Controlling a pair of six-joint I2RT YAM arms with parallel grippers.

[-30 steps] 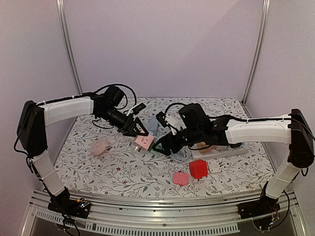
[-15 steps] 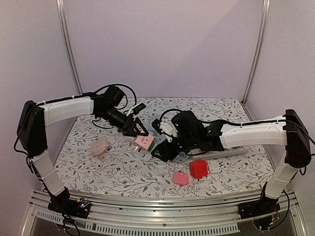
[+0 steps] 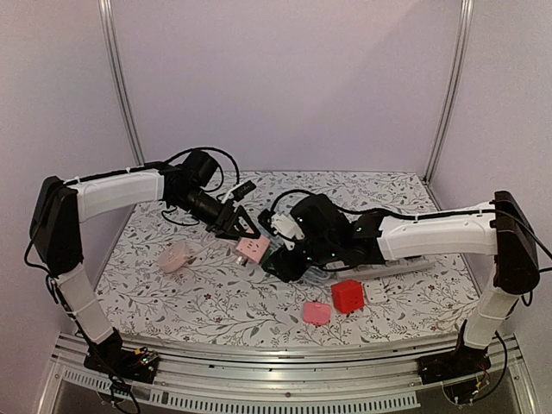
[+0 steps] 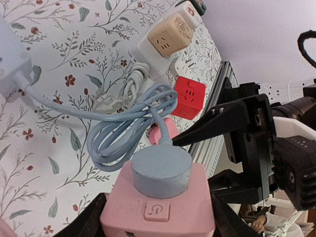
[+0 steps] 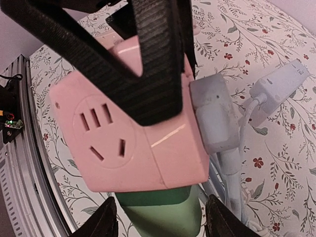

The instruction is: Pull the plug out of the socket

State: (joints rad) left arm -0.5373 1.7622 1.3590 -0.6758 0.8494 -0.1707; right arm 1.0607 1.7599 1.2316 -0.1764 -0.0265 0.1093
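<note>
Looking from the right wrist reveals a green plug (image 5: 158, 215) beneath pink socket (image 5: 113, 148).

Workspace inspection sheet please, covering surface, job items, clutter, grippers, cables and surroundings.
Surface: floral-print table.
Job's things: pink socket cube; grey-blue plug seated in one face, green plug at another.
Clutter: red cube, small pink piece, pale pink round piece, power strip carrying a beige cube.
Grippers: left gripper clamps the socket cube; right gripper straddles the green plug, grip unclear.
Cables: blue-grey cable coiled on the table.
Surroundings: lilac walls, metal posts.
</note>
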